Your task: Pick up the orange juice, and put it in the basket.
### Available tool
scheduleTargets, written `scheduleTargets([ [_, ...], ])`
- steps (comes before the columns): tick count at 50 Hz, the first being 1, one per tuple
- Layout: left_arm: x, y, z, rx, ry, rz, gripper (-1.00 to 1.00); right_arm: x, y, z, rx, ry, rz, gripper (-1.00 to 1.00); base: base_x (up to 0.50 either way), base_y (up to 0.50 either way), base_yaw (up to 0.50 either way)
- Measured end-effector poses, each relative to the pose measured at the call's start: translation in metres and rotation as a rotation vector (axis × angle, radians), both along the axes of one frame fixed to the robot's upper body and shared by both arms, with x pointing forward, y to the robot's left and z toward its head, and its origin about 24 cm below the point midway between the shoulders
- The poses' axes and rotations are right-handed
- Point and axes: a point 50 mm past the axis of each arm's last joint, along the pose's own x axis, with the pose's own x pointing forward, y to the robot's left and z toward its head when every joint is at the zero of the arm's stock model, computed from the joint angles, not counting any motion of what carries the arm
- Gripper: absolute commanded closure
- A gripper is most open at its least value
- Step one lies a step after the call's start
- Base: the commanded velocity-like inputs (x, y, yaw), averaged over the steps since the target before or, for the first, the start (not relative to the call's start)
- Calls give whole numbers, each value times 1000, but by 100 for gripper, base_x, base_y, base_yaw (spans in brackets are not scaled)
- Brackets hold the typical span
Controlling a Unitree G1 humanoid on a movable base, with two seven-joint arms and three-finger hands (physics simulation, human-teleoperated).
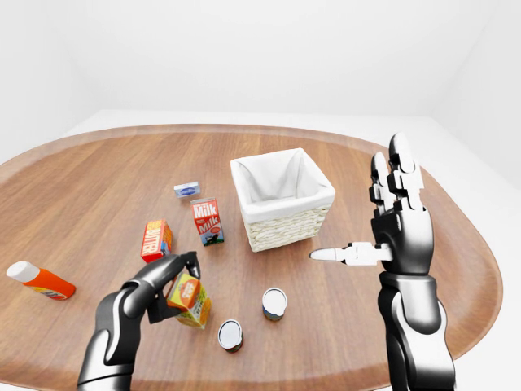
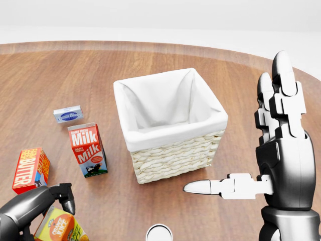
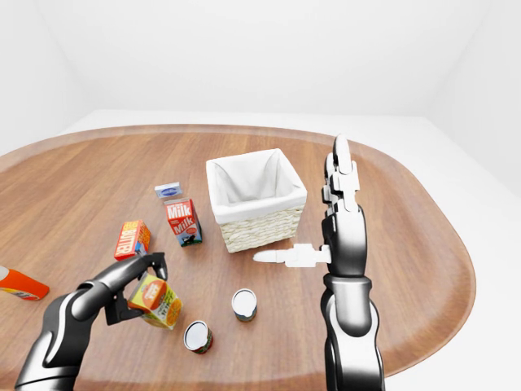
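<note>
Gripping the orange juice carton in my left hand, fingers closed round its top, well down-left of the basket in the left-eye view. Looks light, stiff, slick card; I'd hold the flat sides. Right hand open, empty.

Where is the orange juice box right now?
In the left-eye view the orange juice sits low and left of centre, tilted in the left hand, below the milk carton and left of two cans.
</note>
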Motion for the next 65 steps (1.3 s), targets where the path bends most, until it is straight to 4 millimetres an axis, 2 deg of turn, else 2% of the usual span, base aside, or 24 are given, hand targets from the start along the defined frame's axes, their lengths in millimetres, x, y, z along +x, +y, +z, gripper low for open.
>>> scheduleTargets([
  [39, -4, -4, 53, -45, -246, -17, 100, 1, 0, -1, -4, 7, -2, -100, 0, 0, 0],
  [65, -21, -11, 93, -112, -443, -45, 100, 1, 0, -3, -3, 15, -4, -100, 0, 0, 0],
])
